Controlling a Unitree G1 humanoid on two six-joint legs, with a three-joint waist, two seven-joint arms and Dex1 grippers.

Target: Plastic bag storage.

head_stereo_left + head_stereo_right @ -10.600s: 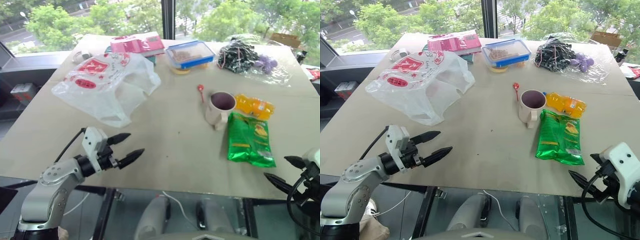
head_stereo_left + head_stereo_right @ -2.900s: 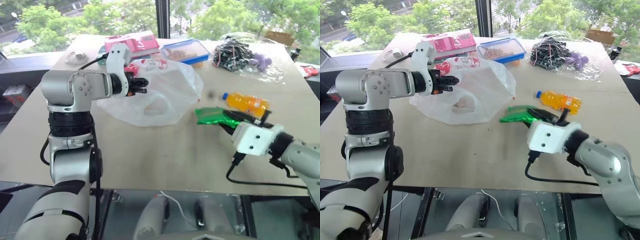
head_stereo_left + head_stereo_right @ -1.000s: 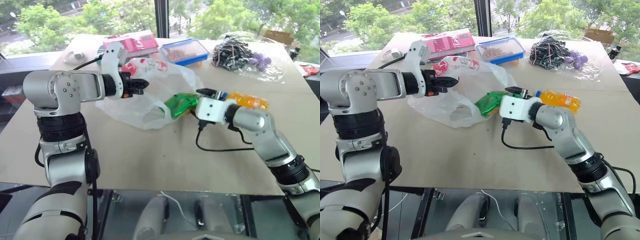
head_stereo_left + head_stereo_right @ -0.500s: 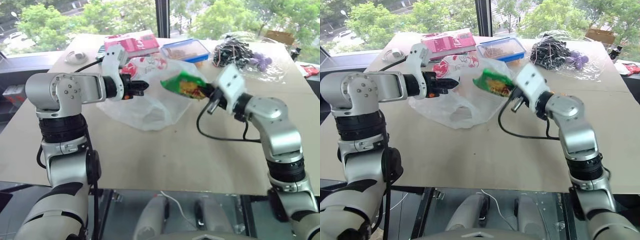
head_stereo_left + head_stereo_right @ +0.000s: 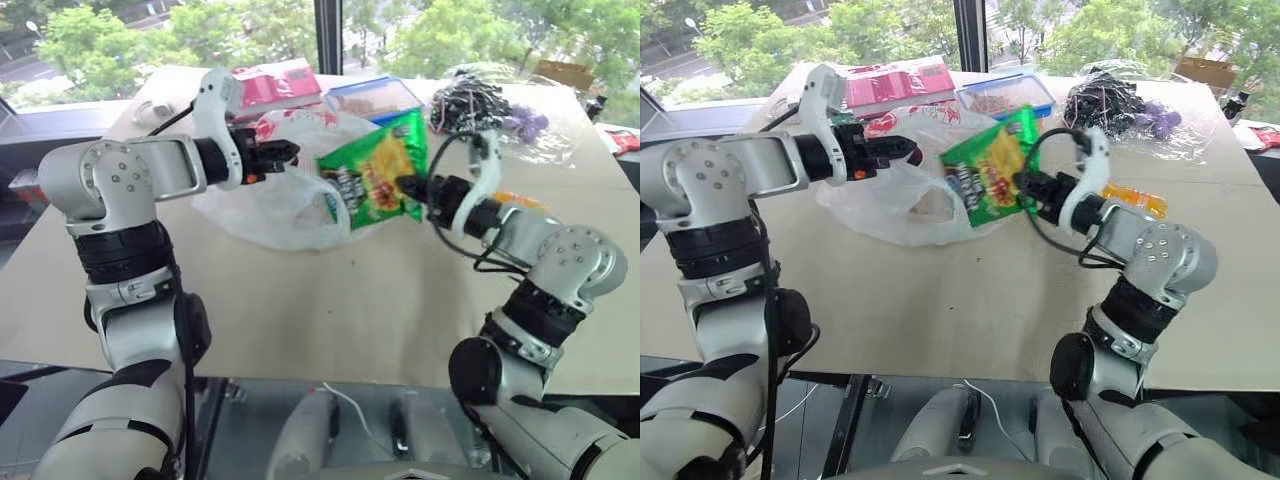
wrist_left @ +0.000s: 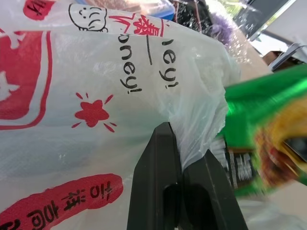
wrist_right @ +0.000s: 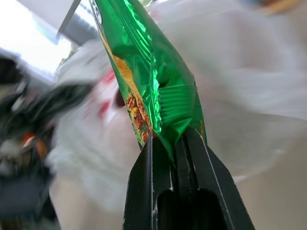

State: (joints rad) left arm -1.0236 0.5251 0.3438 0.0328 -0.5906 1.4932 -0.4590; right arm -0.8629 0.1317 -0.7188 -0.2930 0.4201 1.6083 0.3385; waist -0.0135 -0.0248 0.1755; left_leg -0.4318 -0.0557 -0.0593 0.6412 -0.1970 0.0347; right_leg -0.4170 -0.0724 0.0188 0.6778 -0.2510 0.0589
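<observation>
Two grippers work above the tan table [image 5: 300,310] in the head camera's view: the left gripper [image 5: 283,152], on an arm raised and bent across toward the right, has its black fingers pressed together on the upper rim of the plastic bag [image 5: 275,205], which lies bunched on the table's far left half with that pinched edge lifted clear. The right gripper [image 5: 407,186] reaches in from the right and points leftward, roughly level, nipping the edge of the green snack packet [image 5: 378,180]; the packet hangs upright in the air with its printed face toward the camera, just beside the bag's mouth, its lettering too small to read. Beyond the bag lie a pink box [image 5: 283,84], a blue-lidded container [image 5: 375,98], a clear bag of dark cords [image 5: 478,105], and an orange drink bottle [image 5: 1132,199] behind the right forearm. From the left wrist, the closed fingers clamp a fold of the bag's film; red stars, a red panel, red Chinese characters and dark letters ending in "ey!" show on it. From the right wrist, the fingers squeeze the packet's crimped seal, with the white bag blurred behind.
</observation>
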